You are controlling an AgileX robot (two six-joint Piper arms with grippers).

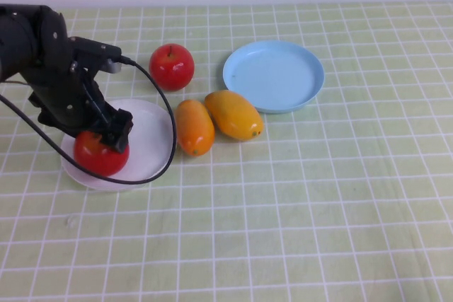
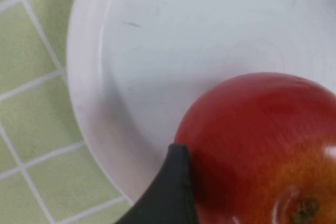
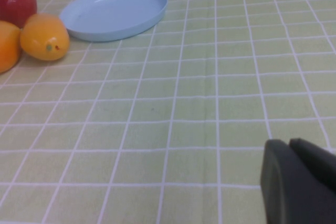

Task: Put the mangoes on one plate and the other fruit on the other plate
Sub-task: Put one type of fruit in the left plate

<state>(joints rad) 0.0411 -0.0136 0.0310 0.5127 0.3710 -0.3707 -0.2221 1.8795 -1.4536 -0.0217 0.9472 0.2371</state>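
On a table covered by a pale green checked cloth (image 1: 297, 203), a white plate (image 1: 148, 148) sits toward the robot's left. A glossy red apple (image 1: 100, 155) rests on the near-left part of this plate, and the left gripper (image 1: 112, 134) hangs directly over it, its black fingers spread wide on either side of the fruit's top (one dark fingertip (image 2: 169, 192) lies right against the apple's skin in the left wrist view). Whether the fingers press on the apple or merely flank it cannot be told.

A second red apple (image 1: 171, 66) stands on the cloth just beyond the white plate, well clear of the gripper. To its right lies the light blue plate (image 1: 244, 93), holding nothing. Between the two plates, two mangoes lie on the cloth side by side and touching: the deeper orange mango (image 1: 195, 126) nearer the white plate, the yellower mango (image 1: 233, 114) just beside the blue plate's near rim.

The right gripper (image 3: 299, 182) is closed, its dark fingers together low over bare cloth, well apart from every fruit.
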